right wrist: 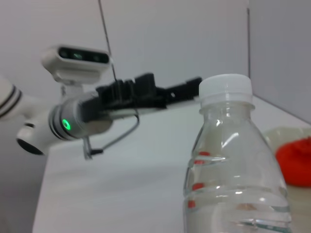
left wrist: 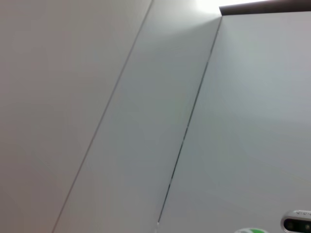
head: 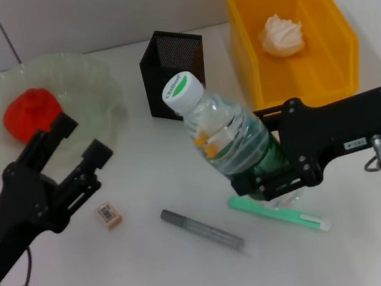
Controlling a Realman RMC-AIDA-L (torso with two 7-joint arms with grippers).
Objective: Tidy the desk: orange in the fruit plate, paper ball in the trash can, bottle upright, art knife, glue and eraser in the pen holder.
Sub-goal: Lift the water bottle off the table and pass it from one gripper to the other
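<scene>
Gripping the bottle (head: 228,139) low on its green label, my right gripper (head: 276,181) has its fingers clamped on it near the middle of the white desk (head: 161,278). I see clear plastic, ribbed sides and a white cap with green print, and the bottle stands nearly upright, its cap end leaning toward the pen holder (head: 174,73). That black mesh cup shows nothing inside from my angle. Next to it, the yellow trash can (head: 289,33) holds the crumpled white paper ball (head: 282,34). On the far left, the orange (head: 32,113) sits in the pale green fruit plate (head: 86,79). My left gripper (head: 82,142) hovers over the plate's near rim with fingers apart, holding nothing. Just beside it lies the tan eraser (head: 109,214). A grey pen-like tool (head: 203,231) and a green one (head: 281,214) lie on the desk near the bottle's base.
</scene>
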